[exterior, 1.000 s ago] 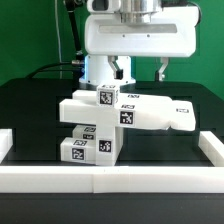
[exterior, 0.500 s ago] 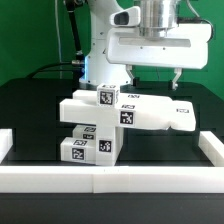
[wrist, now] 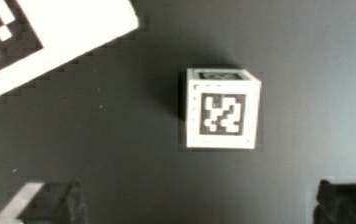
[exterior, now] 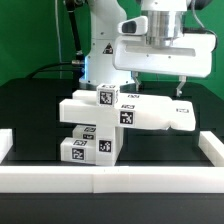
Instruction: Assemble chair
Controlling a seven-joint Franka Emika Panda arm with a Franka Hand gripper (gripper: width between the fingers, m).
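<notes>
While the glossy white gripper [exterior: 157, 88] shifts right, fingers spread and empty — the white plastic chair [exterior: 112, 122] sits centre-frame, a small tagged block [wrist: 221, 108] below.

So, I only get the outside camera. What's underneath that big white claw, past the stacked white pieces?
Observer: The wrist camera shows a small white block lying by itself on the black table, roughly under the claw.
Operator: Has the claw got hold of it?
Observer: No. The two dark fingertips stand wide apart and touch nothing.
Operator: Is the block plain white?
Observer: No, a black-and-white sticker covers most of the face turned up to the camera.
</notes>
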